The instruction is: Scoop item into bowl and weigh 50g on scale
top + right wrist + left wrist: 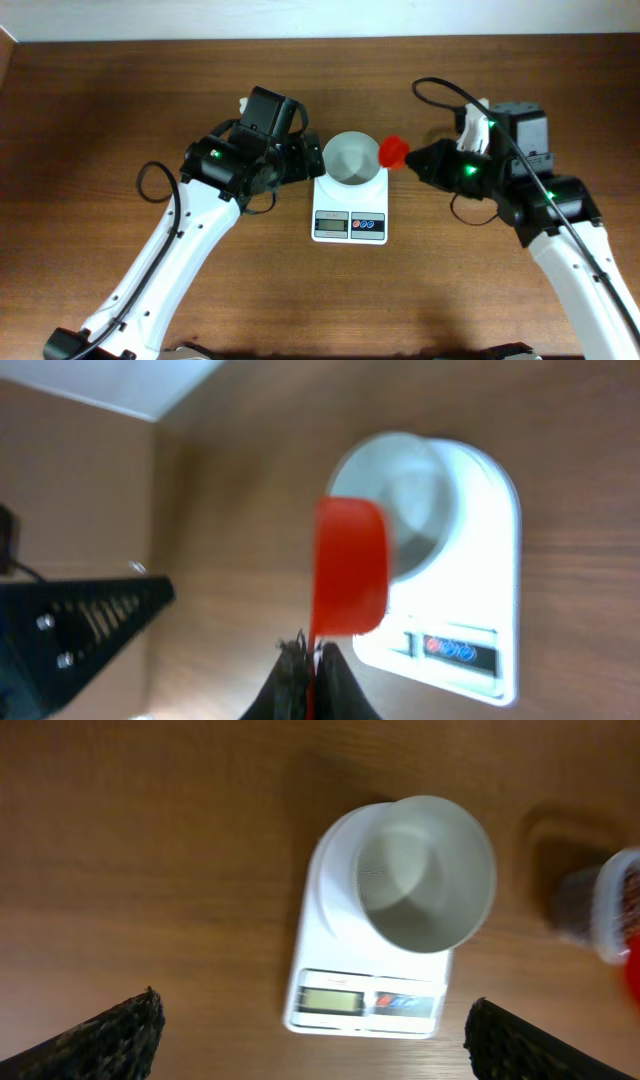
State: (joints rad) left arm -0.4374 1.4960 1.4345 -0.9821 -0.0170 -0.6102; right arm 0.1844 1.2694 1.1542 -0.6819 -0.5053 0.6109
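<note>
The white scale [350,215] stands mid-table with the white bowl [353,160] on it; the bowl looks empty. My right gripper [420,160] is shut on the handle of a red scoop [394,151] held at the bowl's right rim. In the right wrist view the scoop [350,565] hangs beside the bowl [415,480], its handle between the jaws [310,660]. My left gripper [305,158] is open just left of the bowl; its wrist view shows its fingers [315,1005] wide apart above the scale [330,970] and bowl [425,870]. Blurred dark beans [572,905] show at the right.
The beans lie in a clear tub [600,910] right of the scale, hidden under my right arm in the overhead view. The left arm [80,620] shows at the left of the right wrist view. The brown wooden table [100,110] ends at a pale far edge.
</note>
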